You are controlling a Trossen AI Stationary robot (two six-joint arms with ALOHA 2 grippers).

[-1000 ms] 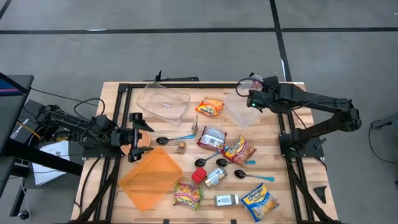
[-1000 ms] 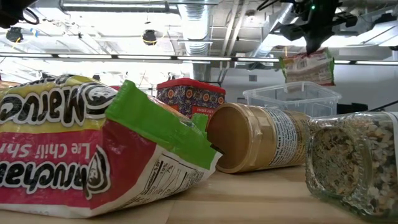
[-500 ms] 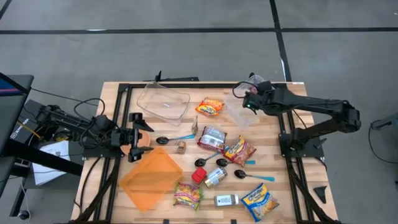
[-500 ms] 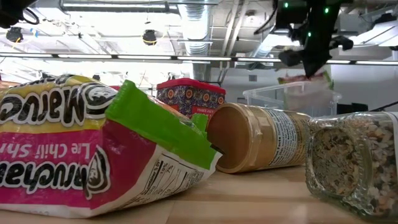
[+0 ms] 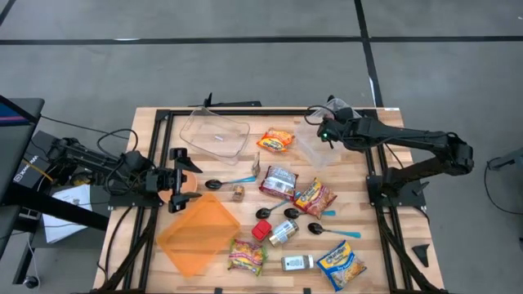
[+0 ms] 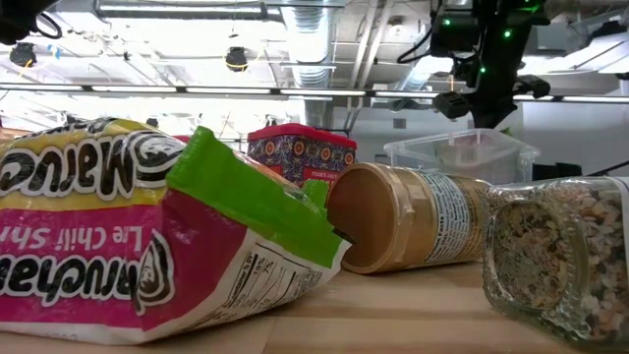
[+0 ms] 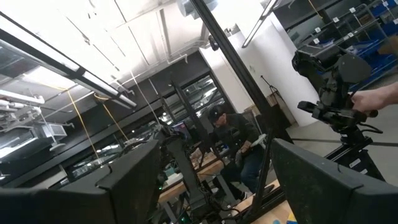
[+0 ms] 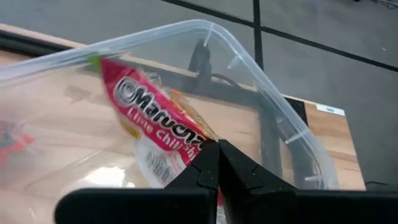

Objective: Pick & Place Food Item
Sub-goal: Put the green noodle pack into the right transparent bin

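Right gripper (image 5: 325, 135) positioned over the clear plastic tub (image 5: 315, 151) at the far right of the wooden table (image 5: 163, 135), fingers (image 8: 208, 168) pinched tight on the corner of a red-and-white Maruchan noodle packet (image 8: 152, 134). Packet hanging inside the tub walls, as shown in the right wrist view; contact with the tub floor not determinable. In the low view, the same arm seen coming down from above behind the tub (image 6: 462, 155).

Left gripper (image 5: 181, 180) held high at the left side of the table, jaws spread wide, nothing between them, camera pointed out into the room where a seated person (image 7: 239, 140) shows.

Surroundings: second clear rectangular container (image 5: 215, 133) at far centre-left, orange noodle packet (image 5: 276, 140) just beside the tub, silver foil pouch (image 5: 279, 180) and red-yellow snack bag (image 5: 315, 197) near centre. Blue-handled spoon (image 5: 231, 181) and small spice jar (image 5: 238, 193) between the grippers. Flat orange lid (image 5: 198, 233) at near left. Tipped peanut butter jar (image 6: 408, 216), red patterned tin (image 6: 300, 152) and large noodle packet (image 6: 128, 231) crowding the low view's foreground, partly blocking sight of the tub.
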